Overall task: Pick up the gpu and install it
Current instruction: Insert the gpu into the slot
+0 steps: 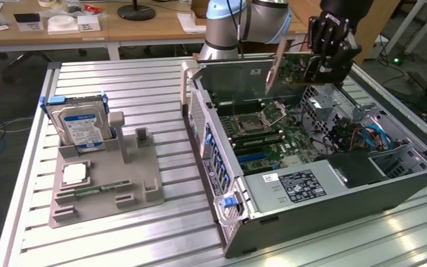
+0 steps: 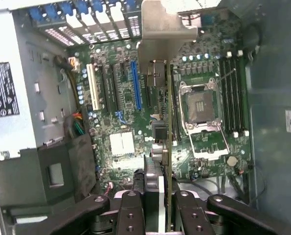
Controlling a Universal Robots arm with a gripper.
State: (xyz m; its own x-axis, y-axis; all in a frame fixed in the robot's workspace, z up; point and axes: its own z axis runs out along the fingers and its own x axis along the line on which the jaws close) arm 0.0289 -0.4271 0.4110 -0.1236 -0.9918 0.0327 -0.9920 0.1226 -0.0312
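Note:
The gpu (image 1: 293,67) is a thin dark circuit card with a silver end bracket (image 1: 276,62). It hangs in the air above the open computer case (image 1: 232,219), over the motherboard (image 1: 269,139), with my gripper (image 1: 324,58) shut on its far end. In the wrist view the gpu (image 2: 168,122) is edge-on between my gripper's fingers (image 2: 131,213), and its bracket (image 2: 160,29) points toward the case's rear slots. My gripper (image 2: 160,208) holds the card above the board, between the blue expansion slot (image 2: 134,85) and the processor socket (image 2: 204,105).
A grey fixture (image 1: 143,167) on the exterior view's left holds a blue-labelled hard drive (image 1: 84,125), a processor chip (image 1: 74,173) and a green memory stick (image 1: 98,189). Inside the case are a power supply (image 1: 297,186) and blue cables (image 1: 373,136). The slatted metal table (image 1: 117,78) carries everything.

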